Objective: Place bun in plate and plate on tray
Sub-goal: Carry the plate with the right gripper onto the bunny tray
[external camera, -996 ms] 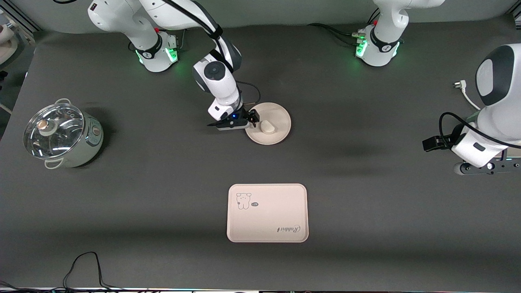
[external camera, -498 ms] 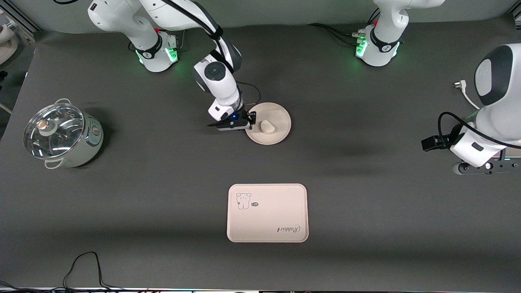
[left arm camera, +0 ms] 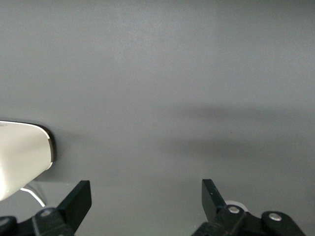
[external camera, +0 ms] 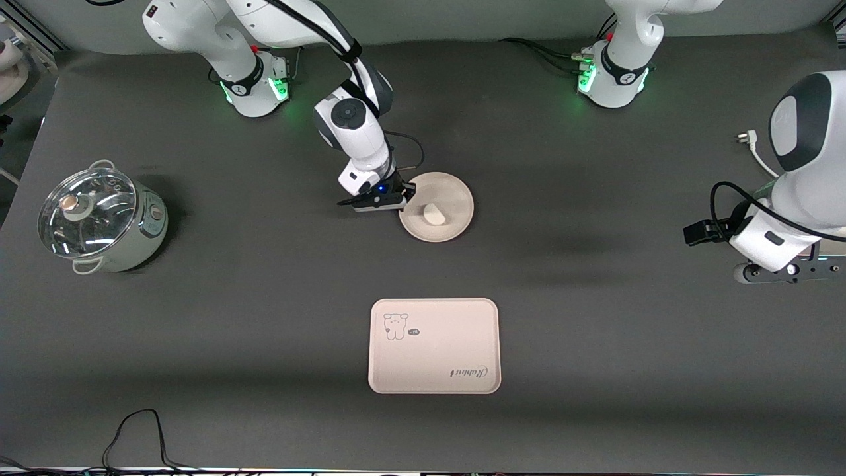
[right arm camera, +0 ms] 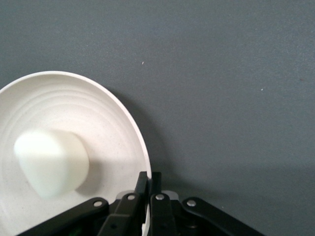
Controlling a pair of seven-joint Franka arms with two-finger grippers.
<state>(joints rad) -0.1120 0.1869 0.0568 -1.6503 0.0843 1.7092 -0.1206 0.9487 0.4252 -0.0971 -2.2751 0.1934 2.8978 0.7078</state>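
The round cream plate [external camera: 455, 196] sits on the dark table between the right arm's base and the tray, with the off-white bun [external camera: 433, 213] lying in it. My right gripper [external camera: 408, 193] is shut on the plate's rim at the side toward the right arm's end. In the right wrist view the fingers [right arm camera: 149, 184] pinch the rim of the plate [right arm camera: 98, 113] and the bun [right arm camera: 50, 161] lies inside. The rectangular tray [external camera: 436, 360] lies nearer the front camera. My left gripper [external camera: 786, 271] waits open and empty at the left arm's end [left arm camera: 147, 196].
A cream-white pot with a glass lid [external camera: 99, 218] stands at the right arm's end. A white plug and cord [external camera: 750, 140] lie near the left arm. A black cable [external camera: 139, 430] loops at the table's front edge.
The right gripper has closed in on the plate's rim, and the plate with the bun has shifted slightly toward the front camera. The left arm has barely moved.
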